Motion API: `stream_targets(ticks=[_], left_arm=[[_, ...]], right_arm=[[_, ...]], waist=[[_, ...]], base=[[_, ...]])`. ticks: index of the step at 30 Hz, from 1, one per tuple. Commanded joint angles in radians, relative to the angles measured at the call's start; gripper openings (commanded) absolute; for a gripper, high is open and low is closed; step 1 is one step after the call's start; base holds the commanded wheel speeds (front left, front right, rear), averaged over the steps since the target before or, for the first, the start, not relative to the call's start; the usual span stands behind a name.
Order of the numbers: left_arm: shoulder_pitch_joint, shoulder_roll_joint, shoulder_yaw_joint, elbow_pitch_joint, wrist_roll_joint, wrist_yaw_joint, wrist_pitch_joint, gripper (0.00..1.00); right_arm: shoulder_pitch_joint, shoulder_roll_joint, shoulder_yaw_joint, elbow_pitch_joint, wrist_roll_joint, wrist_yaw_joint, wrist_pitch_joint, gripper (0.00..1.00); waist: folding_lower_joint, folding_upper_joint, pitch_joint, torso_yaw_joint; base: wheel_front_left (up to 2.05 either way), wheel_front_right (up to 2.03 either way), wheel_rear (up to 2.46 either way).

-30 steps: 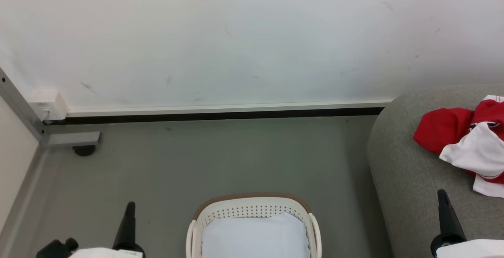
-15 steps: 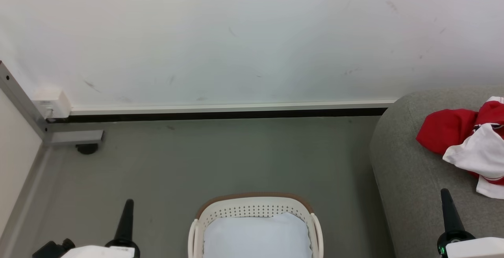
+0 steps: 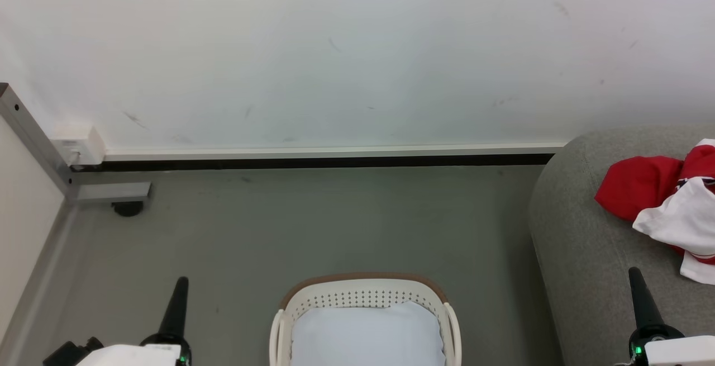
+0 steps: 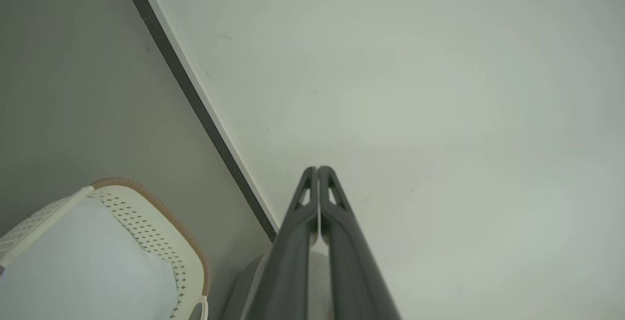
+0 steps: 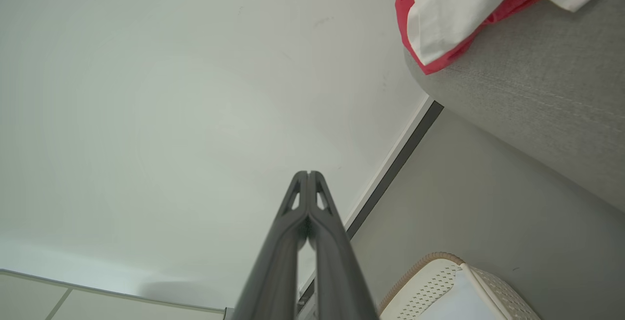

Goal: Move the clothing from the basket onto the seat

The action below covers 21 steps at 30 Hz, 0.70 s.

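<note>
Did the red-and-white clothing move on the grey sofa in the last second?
No. The red-and-white fabric clothing keeps its place against the rounded edge of the grey fabric sofa; only the camera shifted.

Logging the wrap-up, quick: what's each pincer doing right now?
Left pincer: closed, holding nothing.
Right pincer: closed, holding nothing.

clothing [image 3: 665,204] on seat [image 3: 586,254], right of basket [image 3: 363,293]

A scuffed white wall [image 3: 357,47] meets a smooth grey floor [image 3: 335,220] along a white skirting strip [image 3: 329,152], with a grey metal frame [image 3: 33,137] at the left.
</note>
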Motion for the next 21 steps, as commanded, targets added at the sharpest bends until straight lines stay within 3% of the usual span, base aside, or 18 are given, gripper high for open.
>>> stream_targets(ticks=[1, 21], left_arm=[[-0.018, 0.009, 0.007, -0.008, -0.036, -0.003, 0.008, 0.0], [-0.027, 0.01, 0.021, -0.009, -0.183, -0.008, 0.05, 0.0]], right_arm=[[-0.023, 0.0, -0.008, -0.007, 0.031, -0.001, 0.009, 0.0], [-0.026, 0.005, -0.032, -0.005, 0.165, -0.002, 0.05, 0.0]], waist=[[0.0, 0.0, 0.0, 0.002], [0.0, 0.0, 0.002, 0.015]], base=[[0.0, 0.0, 0.0], [0.0, 0.0, 0.0]])
